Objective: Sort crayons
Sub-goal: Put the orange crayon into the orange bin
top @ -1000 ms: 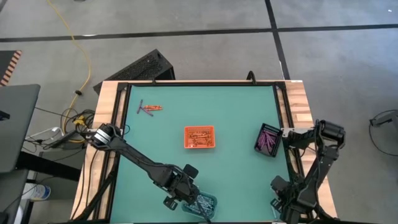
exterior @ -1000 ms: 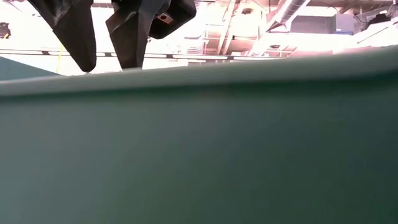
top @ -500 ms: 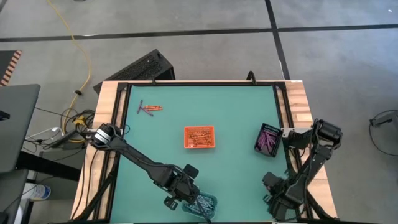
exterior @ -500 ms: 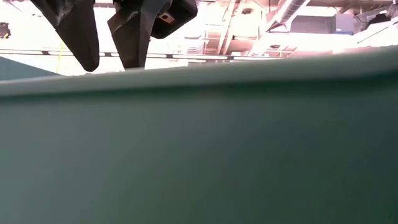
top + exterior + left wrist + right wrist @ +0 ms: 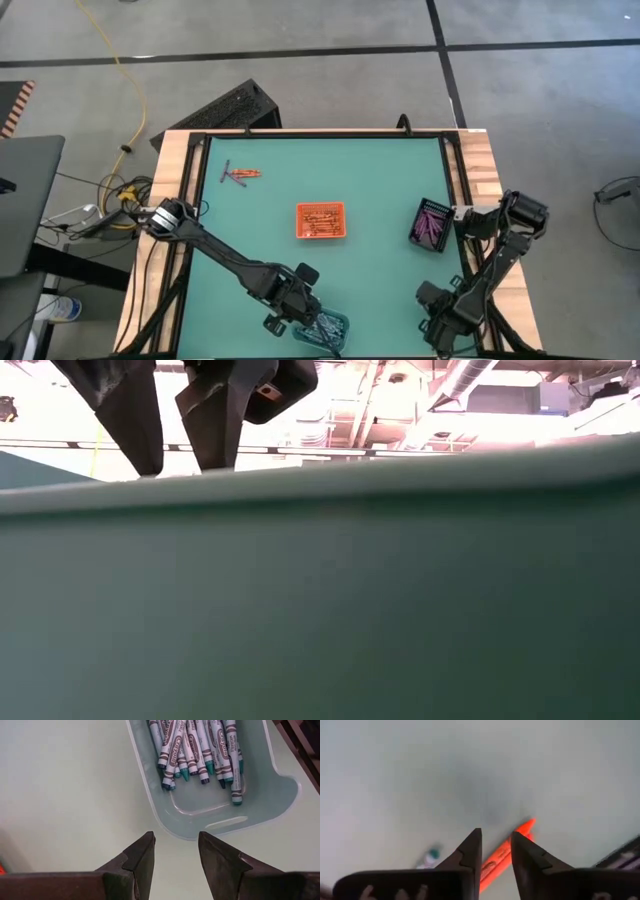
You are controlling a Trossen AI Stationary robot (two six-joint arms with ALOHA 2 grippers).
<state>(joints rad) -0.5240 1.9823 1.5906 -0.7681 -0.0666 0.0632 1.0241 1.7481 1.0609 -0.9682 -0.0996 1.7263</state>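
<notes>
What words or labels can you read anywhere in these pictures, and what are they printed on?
"Crayola": on the paper wrappers of the blue-grey crayons in the clear tray, left wrist view.
Print on the orange crayon under the right tool: too blurred to read.
High view and low view: no readable text.

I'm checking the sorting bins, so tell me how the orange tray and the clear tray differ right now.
The orange tray sits mid-table with no arm near it; the clear tray lies at the near edge with the left hand hovering open beside it. The orange tray holds orange-red crayons; the clear tray holds blue-grey crayons. The orange tray is opaque, while the clear one shows the mat through it. Both are small, shallow and hold one colour.
</notes>
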